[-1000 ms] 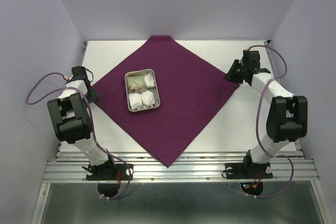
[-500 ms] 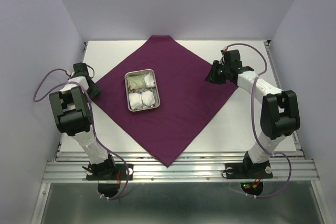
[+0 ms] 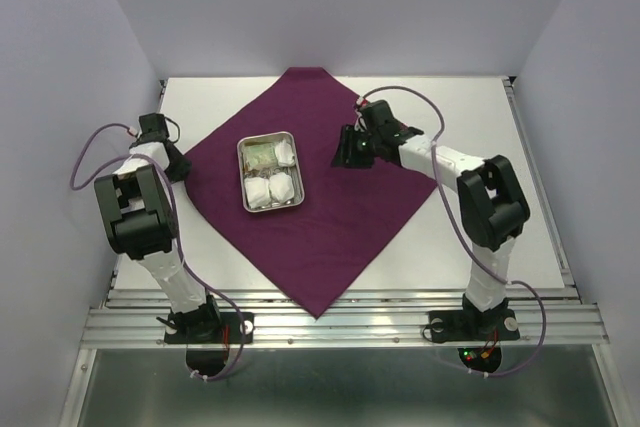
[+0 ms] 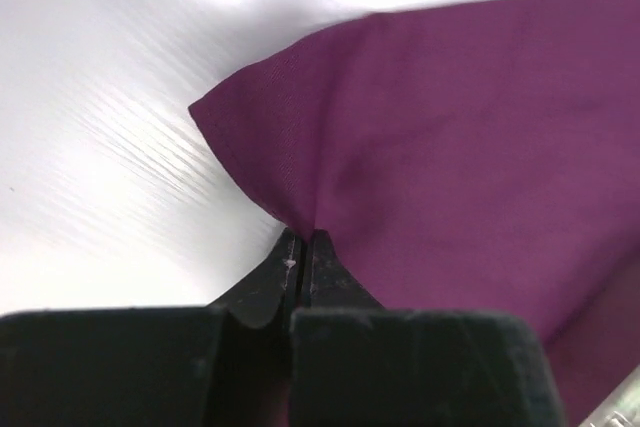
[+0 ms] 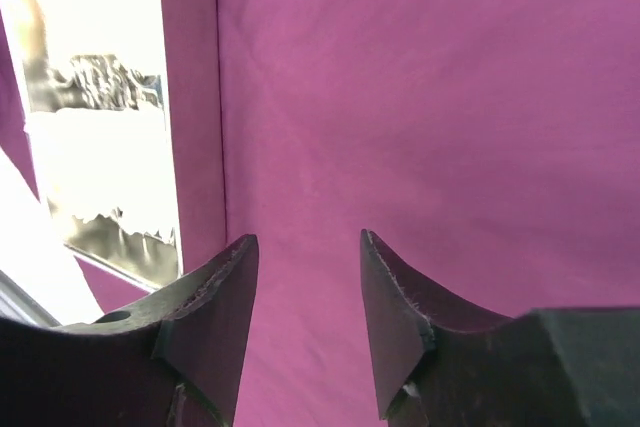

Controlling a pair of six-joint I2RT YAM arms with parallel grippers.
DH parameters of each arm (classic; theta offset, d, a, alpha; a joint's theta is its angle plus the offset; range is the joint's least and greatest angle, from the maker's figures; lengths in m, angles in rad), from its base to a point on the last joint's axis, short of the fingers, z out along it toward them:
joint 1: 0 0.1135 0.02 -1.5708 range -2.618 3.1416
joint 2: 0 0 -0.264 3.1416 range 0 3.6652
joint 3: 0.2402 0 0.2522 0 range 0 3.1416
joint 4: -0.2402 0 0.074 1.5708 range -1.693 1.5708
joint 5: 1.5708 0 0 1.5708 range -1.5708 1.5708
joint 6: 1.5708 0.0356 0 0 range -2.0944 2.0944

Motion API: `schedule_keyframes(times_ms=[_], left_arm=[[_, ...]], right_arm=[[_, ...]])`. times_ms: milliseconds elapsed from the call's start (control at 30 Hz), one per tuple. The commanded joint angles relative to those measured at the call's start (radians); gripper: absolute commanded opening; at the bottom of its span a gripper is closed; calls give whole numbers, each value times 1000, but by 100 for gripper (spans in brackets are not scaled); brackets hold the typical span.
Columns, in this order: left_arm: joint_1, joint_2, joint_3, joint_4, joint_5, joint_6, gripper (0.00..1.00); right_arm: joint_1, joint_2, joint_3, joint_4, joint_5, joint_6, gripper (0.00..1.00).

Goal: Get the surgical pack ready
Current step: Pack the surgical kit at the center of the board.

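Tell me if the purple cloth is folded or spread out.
Spread out: the purple cloth lies flat under the steel tray, no fold visible; the left gripper pinches its left corner.

Glare and cropping
Right wrist view: steel tray (image 5: 110, 242) bleached by glare, cut off at left; surgical pack (image 5: 420, 97) runs off top and right.

No readable text, labels, brands or numbers in any of my views, nothing legible on the surgical pack (image 3: 330, 217), the steel tray (image 3: 241, 172), or the table (image 3: 480, 107)
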Motion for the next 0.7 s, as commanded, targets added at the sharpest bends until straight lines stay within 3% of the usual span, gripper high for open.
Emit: schedule_keyframes(times_ms=[0,167,367,467,667], left_arm=[[-63,-178,-5,33,34,-13,0],[-179,-299,-26,24,101,-19,0],[-334,-382,-83,58,129,-68,0],[-391,-408,-111,110,222,-91,0],[-547,-375,-105,153,237,-97,0]], right_arm=[[39,67,33,110,0,119,48],[71,192,151,92,9,136,36],[91,288,255,49,14,156,35],[91,295,249,57,31,170,35],[91,321,203,72,48,196,36]])
